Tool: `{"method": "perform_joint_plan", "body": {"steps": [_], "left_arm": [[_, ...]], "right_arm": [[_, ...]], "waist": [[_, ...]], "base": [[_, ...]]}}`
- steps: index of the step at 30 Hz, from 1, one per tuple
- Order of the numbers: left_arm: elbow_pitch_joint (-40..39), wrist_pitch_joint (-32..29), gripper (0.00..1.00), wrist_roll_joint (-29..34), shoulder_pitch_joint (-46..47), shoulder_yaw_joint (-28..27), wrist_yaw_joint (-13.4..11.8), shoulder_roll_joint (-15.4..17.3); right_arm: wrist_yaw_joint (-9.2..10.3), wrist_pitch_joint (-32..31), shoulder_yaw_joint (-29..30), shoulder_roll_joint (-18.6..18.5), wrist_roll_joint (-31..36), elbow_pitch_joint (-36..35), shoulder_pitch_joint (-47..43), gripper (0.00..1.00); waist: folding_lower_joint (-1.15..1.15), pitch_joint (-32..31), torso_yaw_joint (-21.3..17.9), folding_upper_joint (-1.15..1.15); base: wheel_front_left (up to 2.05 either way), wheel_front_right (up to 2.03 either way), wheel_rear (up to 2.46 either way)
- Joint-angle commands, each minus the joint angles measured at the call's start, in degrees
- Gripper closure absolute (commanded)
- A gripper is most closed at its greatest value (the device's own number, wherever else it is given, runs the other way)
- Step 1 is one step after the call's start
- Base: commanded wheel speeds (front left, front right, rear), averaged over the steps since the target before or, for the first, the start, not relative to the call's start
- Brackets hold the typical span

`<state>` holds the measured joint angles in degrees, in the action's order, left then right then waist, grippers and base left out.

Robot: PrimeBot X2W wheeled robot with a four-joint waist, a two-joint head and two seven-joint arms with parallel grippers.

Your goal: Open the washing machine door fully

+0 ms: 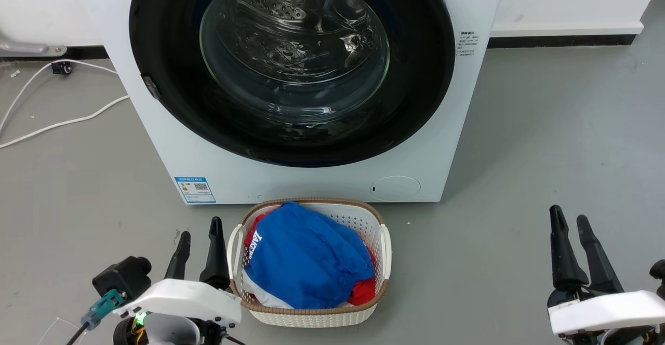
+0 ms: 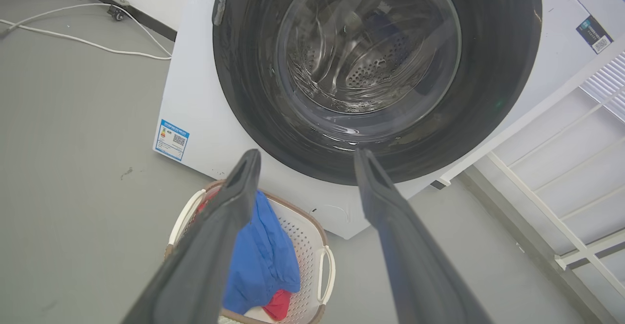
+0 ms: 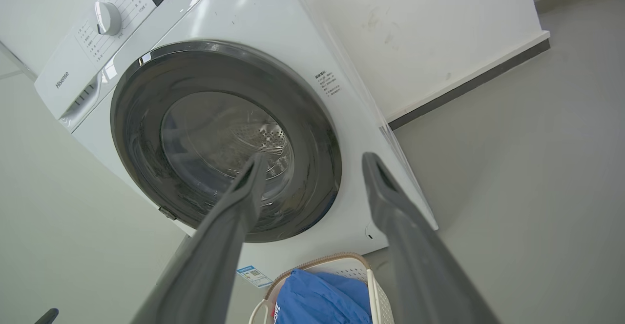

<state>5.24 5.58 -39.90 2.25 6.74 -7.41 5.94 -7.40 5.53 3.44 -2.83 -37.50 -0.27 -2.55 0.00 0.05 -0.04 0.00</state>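
Observation:
The white washing machine [image 1: 457,127] stands straight ahead, its round glossy black door [image 1: 415,101] lying flat against the front, shut, with the steel drum visible through the bulging glass window [image 1: 293,49]. A small metal piece [image 1: 151,88] sits at the door's left edge. My left gripper [image 1: 200,238] is open at the lower left, far short of the door [image 2: 488,94]. My right gripper [image 1: 570,228] is open at the lower right, also well back from the door [image 3: 146,168]. Nothing is between either pair of fingers.
A white laundry basket [image 1: 382,241] with blue and red clothes sits on the grey floor just in front of the machine, beside my left gripper. White cables [image 1: 52,124] trail on the floor at the left. A white rack [image 2: 561,168] stands at the machine's right side.

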Motion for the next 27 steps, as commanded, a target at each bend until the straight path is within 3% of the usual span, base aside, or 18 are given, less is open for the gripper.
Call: {"method": "perform_joint_plan", "body": {"steps": [1, 16, 27], "left_arm": [[-1.1, 0.62, 0.0, 1.95, -0.11, 0.48, -0.52, 0.56], [-3.09, 3.02, 0.0, 10.88, -1.09, 2.92, -2.78, 0.91], [-3.59, 4.6, 0.0, 16.58, -1.68, 3.12, -2.42, 0.28]], "right_arm": [[-0.09, 0.67, -0.06, -0.11, 1.93, -1.55, 0.17, 0.0], [-0.1, 3.1, -0.21, -0.1, 11.25, -4.86, -1.46, 0.0], [-0.12, 4.67, -0.29, -0.1, 16.56, -6.73, -2.43, 0.0]], "waist": [[0.0, -0.01, 0.02, 0.0], [0.0, -0.06, -0.04, 0.0], [0.0, -0.17, 0.04, 0.0]], "base": [[0.0, 0.0, 0.0], [0.0, 0.0, 0.0], [0.0, 0.0, 0.0]]}}
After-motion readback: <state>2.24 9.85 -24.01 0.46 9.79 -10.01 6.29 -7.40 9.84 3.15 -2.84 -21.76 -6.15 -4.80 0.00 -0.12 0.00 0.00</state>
